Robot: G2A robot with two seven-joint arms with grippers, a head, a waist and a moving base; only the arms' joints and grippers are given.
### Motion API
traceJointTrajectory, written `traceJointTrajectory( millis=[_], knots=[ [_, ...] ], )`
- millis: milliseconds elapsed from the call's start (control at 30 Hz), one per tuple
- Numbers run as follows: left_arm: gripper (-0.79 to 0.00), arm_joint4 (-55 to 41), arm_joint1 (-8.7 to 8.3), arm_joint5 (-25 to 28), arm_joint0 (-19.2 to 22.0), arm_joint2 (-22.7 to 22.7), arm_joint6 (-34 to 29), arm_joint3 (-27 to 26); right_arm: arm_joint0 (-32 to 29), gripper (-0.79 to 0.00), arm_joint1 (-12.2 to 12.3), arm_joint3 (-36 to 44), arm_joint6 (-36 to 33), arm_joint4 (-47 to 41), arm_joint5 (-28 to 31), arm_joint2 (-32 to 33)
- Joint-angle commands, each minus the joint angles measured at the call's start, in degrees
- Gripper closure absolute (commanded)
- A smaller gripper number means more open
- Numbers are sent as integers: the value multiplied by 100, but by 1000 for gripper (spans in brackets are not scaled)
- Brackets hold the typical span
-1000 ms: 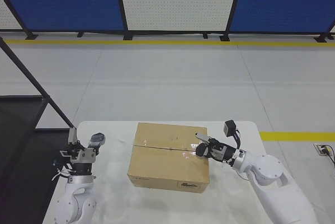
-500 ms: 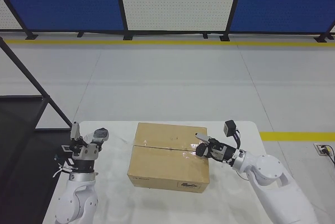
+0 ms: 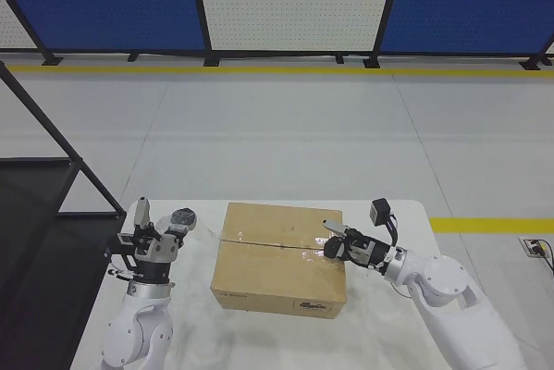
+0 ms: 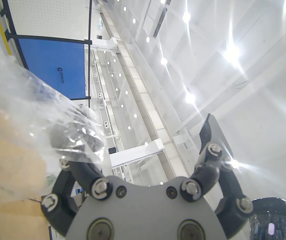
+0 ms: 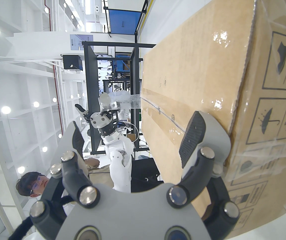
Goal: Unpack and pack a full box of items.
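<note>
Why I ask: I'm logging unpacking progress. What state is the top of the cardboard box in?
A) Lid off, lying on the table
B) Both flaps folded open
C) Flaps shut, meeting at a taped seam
C: the cardboard box has its top flaps lying flat and closed, meeting along a taped seam whose clear tape is peeled up at the left end.

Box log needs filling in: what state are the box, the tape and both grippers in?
Box: closed, seam taped, on the table.
Tape: clear, stuck to one left-gripper finger, still joined to the box's seam.
Left gripper: open, pointing up beside the box.
Right gripper: open, one finger over the box top.
</note>
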State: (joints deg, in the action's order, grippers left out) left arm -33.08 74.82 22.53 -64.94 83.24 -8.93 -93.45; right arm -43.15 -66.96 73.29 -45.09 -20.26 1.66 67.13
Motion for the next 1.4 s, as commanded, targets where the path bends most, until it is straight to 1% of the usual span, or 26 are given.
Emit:
traceJointTrajectory(
  millis=[0, 433, 867, 1367],
  knots=[
    [-785, 6, 10, -6, 17, -41, -18, -3, 0, -785, 0, 0, 0, 0, 0, 0],
    [-785, 127, 78, -42, 66, -322, -129, -153, 0, -785, 0, 0, 0, 0, 0, 0],
    [-785, 142, 141, -116, 230, -501, -197, -52, 0, -785, 0, 0, 0, 0, 0, 0],
    [-785, 136, 204, -129, 311, -628, -289, 15, 0, -785, 0, 0, 0, 0, 0, 0]
  ],
)
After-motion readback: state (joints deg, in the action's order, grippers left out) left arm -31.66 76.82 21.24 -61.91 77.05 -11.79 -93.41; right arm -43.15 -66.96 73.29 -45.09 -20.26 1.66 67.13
